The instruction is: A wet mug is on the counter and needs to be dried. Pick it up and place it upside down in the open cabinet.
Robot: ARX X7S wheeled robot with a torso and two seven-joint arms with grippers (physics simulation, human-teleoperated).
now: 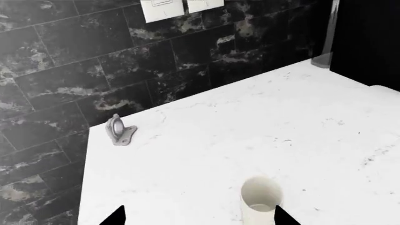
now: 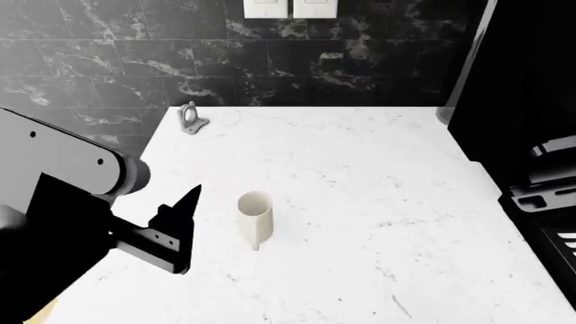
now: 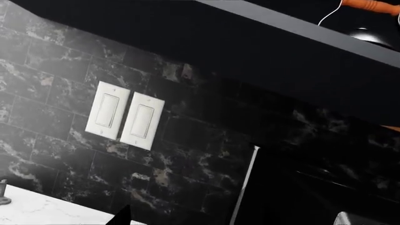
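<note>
The cream-white mug (image 2: 255,212) stands upright on the white counter (image 2: 360,175), mouth up, with its handle towards the front edge. My left gripper (image 2: 186,210) is just left of the mug and about level with it. In the left wrist view the left gripper (image 1: 200,218) is open, its two black fingertips (image 1: 116,216) wide apart. The mug (image 1: 261,200) sits between them, close to one tip and apart from the other. The right gripper shows in part at the head view's right edge. In the right wrist view both fingertips show, wide apart, with nothing between them.
A small grey metal trinket (image 2: 191,119) sits at the counter's back left corner, and shows in the left wrist view (image 1: 119,130). White switch plates (image 2: 293,7) hang on the black marble wall. A tall black appliance (image 2: 531,121) bounds the counter's right side. The counter's left edge drops off.
</note>
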